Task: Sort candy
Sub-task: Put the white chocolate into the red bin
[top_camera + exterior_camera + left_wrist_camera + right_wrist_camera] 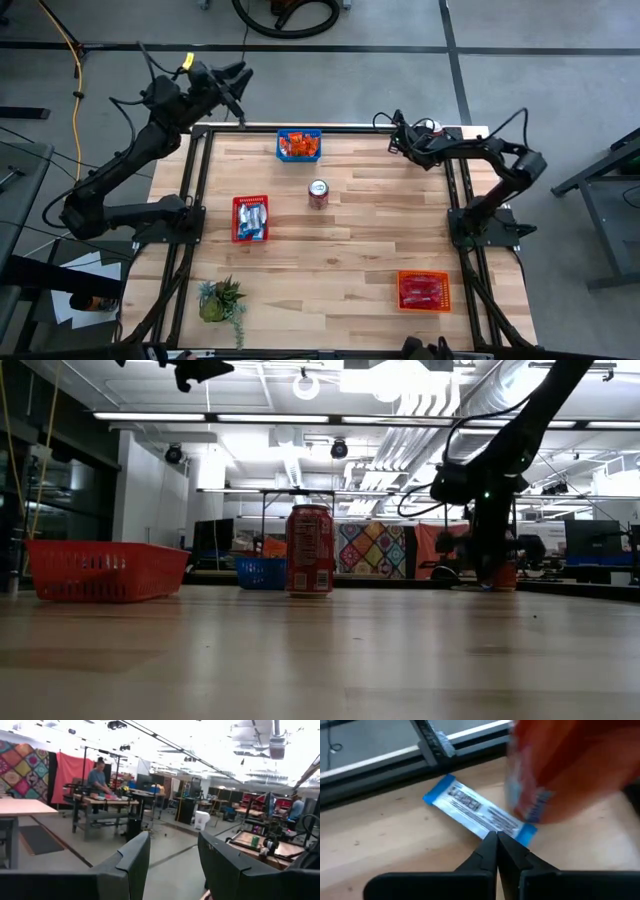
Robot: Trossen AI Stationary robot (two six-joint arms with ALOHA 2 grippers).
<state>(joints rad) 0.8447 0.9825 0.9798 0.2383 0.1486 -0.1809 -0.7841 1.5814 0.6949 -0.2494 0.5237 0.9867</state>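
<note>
**Open middle, crowded far-right corner**

A drink can (318, 193) stood alone mid-table, with bare wood on every side. The blue basket (298, 145), red basket (250, 218), orange basket (423, 291) and plant (221, 300) sat well apart. At the far-right corner, a blurred orange object (570, 765) crowded the blue-and-white packet (479, 814) beside the frame rail (432, 742).

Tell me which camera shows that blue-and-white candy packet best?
The right wrist view: the blue-and-white candy packet lies large on the wood, just ahead of the shut right hand. The high and low views hide it behind the arm; the left wrist view faces the room.
</note>
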